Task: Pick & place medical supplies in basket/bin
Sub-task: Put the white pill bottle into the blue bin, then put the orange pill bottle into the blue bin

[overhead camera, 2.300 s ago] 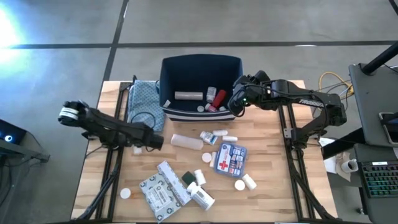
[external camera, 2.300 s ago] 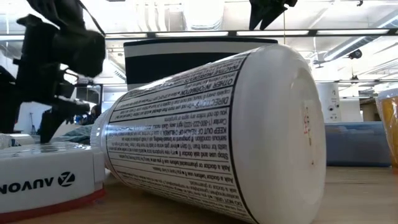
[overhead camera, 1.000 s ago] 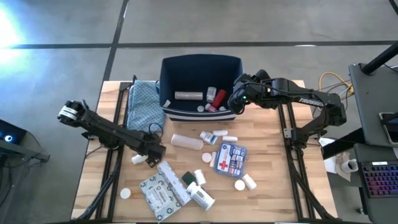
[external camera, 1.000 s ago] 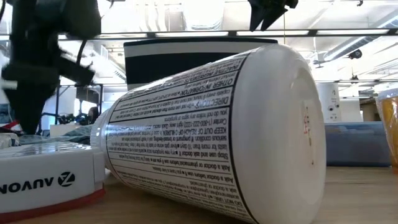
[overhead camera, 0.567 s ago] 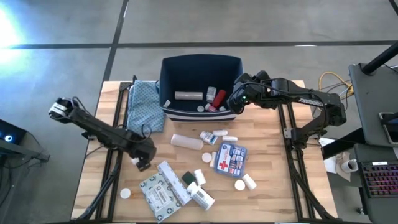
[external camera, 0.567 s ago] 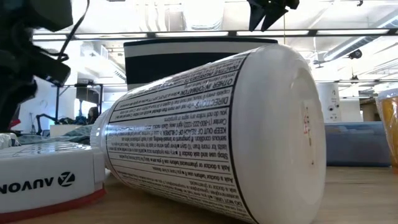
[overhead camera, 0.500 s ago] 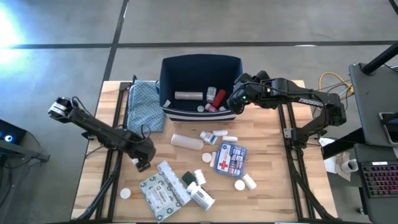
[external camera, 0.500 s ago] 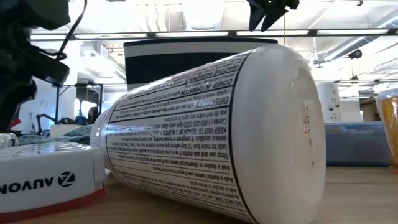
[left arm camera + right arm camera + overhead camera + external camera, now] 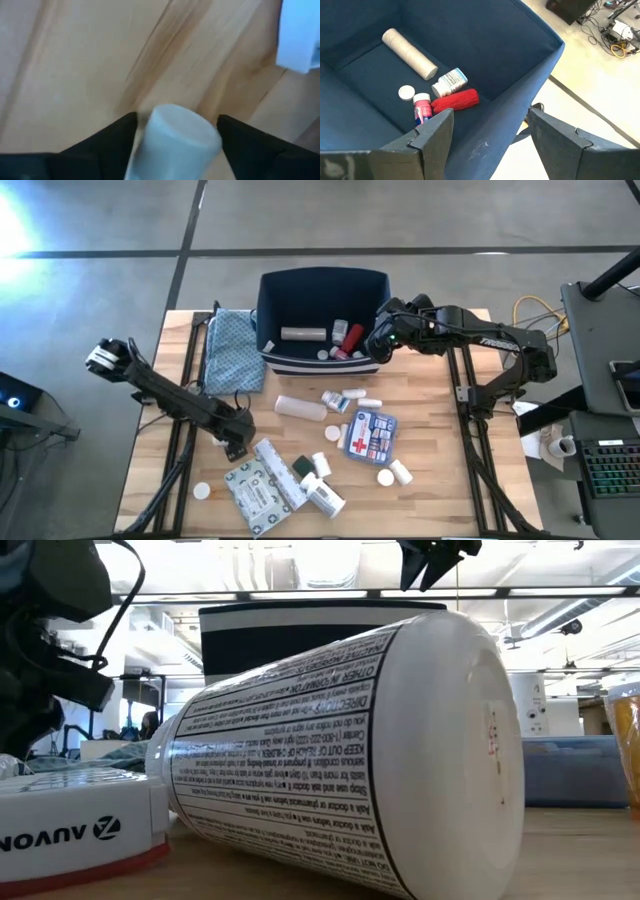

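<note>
A small white bottle [image 9: 177, 137] stands between the fingers of my left gripper [image 9: 177, 131], which points straight down at the table's left middle [image 9: 236, 443]. The gripper's body partly hides the bottle in the high view. The jaws are open and stand close on either side of it. My right gripper [image 9: 490, 135] hangs open and empty above the near right corner of the dark navy bin [image 9: 300, 363]. In the bin lie a beige roll [image 9: 409, 54], a white bottle [image 9: 449, 82], a red item [image 9: 455, 100] and a pink bottle [image 9: 422, 111]. My left gripper comes at the small white bottle from above, one finger on each side of its round wall [image 9: 210, 142]. One finger [image 9: 235, 137] stands right against that wall and a thin strip of table shows by the other. I cannot tell whether the fingers touch it.
Loose supplies lie on the wood: a white tube [image 9: 299, 407], the first-aid box [image 9: 371, 433], printed packets [image 9: 258, 485], and white bottles [image 9: 322, 495]. A blue patterned cloth [image 9: 232, 350] lies left of the bin. A big white bottle [image 9: 350, 750] fills the low view.
My left gripper has swung toward the table's near edge and sunk down over the small white bottle, which now stands between its fingers where it stood. My right gripper has kept still above the bin's corner.
</note>
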